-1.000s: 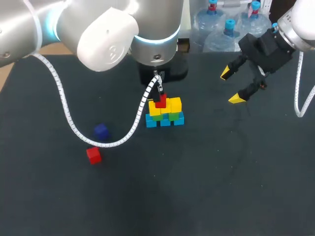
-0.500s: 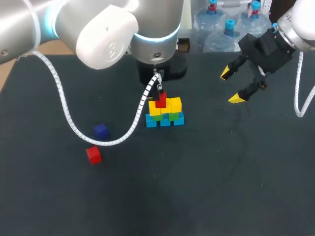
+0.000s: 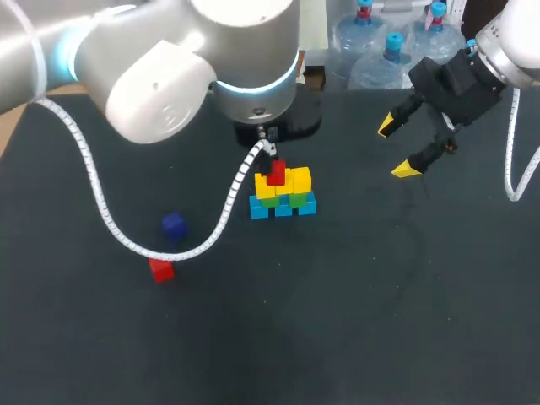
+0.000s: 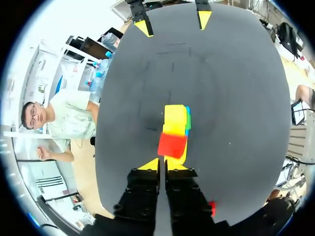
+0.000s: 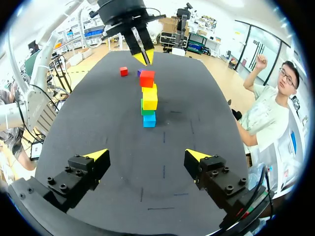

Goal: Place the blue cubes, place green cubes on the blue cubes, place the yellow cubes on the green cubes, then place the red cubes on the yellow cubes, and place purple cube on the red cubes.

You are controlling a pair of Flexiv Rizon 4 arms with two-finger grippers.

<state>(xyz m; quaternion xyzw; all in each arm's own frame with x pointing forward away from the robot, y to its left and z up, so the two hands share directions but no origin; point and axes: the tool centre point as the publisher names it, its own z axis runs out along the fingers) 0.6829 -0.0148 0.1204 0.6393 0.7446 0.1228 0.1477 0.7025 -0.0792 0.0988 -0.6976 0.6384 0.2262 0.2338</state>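
A stack stands mid-table: blue cubes at the base, green cubes, yellow cubes and one red cube on top. My left gripper is shut and empty, its tips just above and behind that red cube; in the head view my left arm hides it. A loose red cube and a dark purple cube lie to the left. My right gripper hangs open and empty at the far right, well away from the stack.
The left arm's white cable droops onto the dark table, passing between the purple cube and the loose red cube. Water bottles stand at the table's far edge.
My left arm has drawn up and back from the stack, leaving the red cube on top. Its cable has swung toward the loose red cube. The right arm has not moved.
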